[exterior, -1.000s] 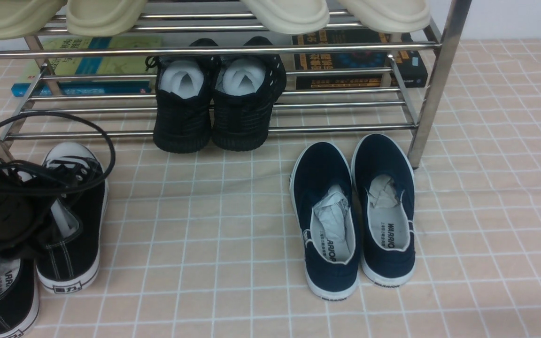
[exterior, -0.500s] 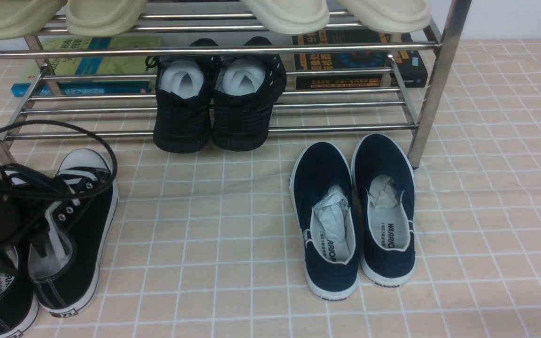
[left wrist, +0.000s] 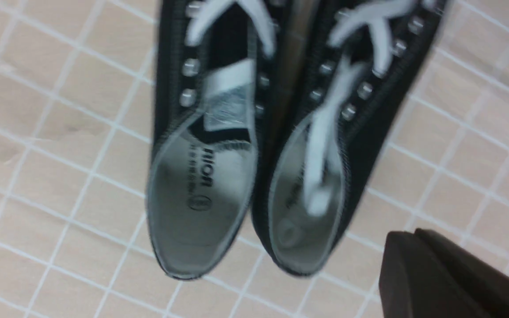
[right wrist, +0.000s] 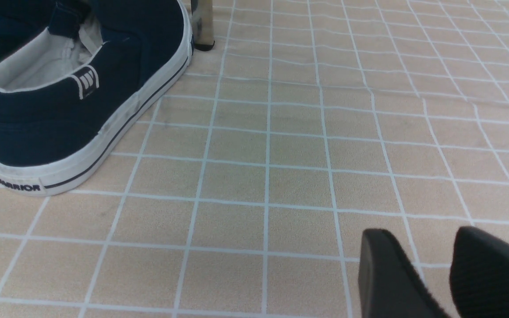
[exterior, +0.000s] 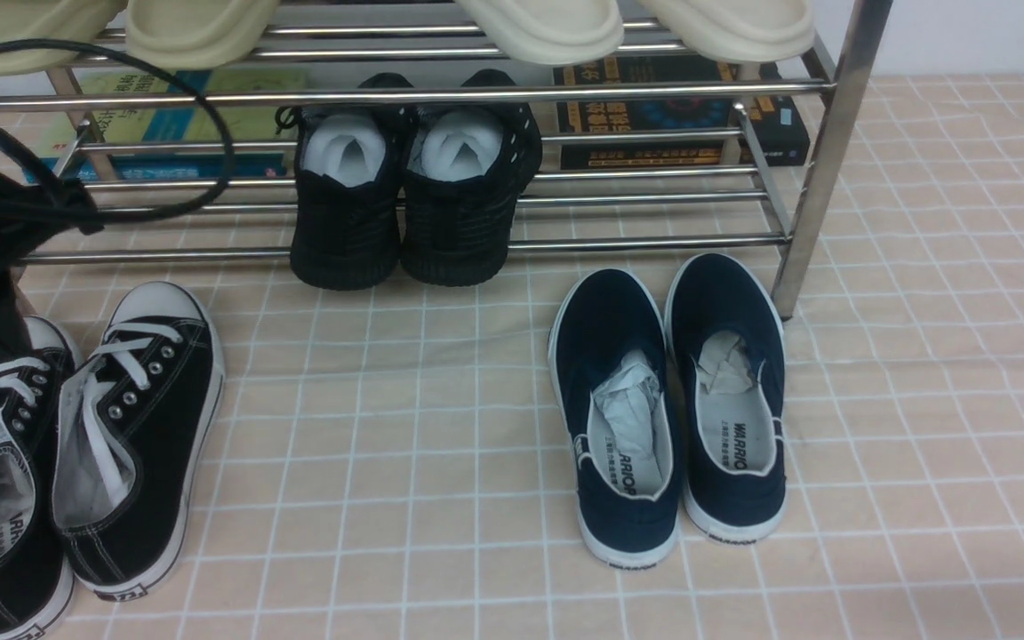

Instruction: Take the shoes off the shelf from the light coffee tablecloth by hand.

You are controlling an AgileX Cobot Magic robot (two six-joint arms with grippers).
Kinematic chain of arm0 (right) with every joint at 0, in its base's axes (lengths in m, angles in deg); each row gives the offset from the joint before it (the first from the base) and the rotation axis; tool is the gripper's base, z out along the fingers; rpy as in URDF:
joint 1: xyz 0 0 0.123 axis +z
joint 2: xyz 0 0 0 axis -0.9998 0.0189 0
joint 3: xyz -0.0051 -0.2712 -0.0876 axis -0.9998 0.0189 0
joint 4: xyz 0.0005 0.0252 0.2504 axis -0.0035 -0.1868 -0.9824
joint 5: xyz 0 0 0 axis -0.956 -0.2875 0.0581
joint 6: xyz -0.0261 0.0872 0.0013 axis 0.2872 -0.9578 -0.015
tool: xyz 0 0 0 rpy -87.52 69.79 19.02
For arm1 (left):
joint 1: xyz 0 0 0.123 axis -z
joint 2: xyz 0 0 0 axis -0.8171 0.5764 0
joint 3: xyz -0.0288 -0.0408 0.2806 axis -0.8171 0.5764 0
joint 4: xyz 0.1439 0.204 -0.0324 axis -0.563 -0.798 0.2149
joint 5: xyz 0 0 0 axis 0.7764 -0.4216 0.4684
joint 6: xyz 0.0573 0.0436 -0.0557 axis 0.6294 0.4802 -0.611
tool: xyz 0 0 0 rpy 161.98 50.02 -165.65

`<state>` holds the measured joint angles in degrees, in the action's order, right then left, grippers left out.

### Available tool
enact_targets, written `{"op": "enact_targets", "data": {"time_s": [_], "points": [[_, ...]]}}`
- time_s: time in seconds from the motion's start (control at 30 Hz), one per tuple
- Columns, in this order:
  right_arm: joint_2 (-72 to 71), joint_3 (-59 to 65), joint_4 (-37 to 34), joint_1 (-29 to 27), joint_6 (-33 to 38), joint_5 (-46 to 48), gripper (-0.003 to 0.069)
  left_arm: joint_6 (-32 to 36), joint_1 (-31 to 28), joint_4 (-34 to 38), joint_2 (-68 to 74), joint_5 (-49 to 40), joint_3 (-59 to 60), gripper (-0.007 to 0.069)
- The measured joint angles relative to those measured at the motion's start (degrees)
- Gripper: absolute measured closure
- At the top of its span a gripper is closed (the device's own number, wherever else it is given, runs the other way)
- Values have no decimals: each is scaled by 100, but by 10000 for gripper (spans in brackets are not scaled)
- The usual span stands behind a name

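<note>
Shoes (exterior: 76, 444) sit lower left on the tablecloth (exterior: 405, 427), off the shelf (exterior: 814, 160); left end effector (left wrist: 453, 278) closed, empty, right end effector (right wrist: 431, 274) parted, empty; dangling cable (exterior: 165, 124) might snag a shelf bar.

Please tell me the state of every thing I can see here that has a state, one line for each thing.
black canvas sneakers: off the rack, standing side by side on the tablecloth, not held.
left gripper: shut, empty, above the sneakers.
right gripper: open, empty, over bare cloth.
navy slip-ons: on the cloth, paper stuffed inside.
black knit sneakers: on the rack's lowest tier, paper inside.
cream slippers: on an upper tier.
</note>
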<state>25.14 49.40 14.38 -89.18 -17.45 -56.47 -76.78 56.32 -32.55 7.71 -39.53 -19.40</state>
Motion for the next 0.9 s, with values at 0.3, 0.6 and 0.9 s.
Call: {"op": "enact_targets", "data": {"time_s": [0.3, 0.6, 0.9], "points": [[0, 0, 0, 0, 0, 0, 419, 1428, 0, 389, -788, -159, 10, 623], [0, 0, 0, 0, 0, 0, 419, 2929, 0, 1243, -3525, 295, 1560, 622], [0, 0, 0, 0, 0, 0, 419, 3822, 0, 2153, -6602, 2977, 4296, 615]]}}
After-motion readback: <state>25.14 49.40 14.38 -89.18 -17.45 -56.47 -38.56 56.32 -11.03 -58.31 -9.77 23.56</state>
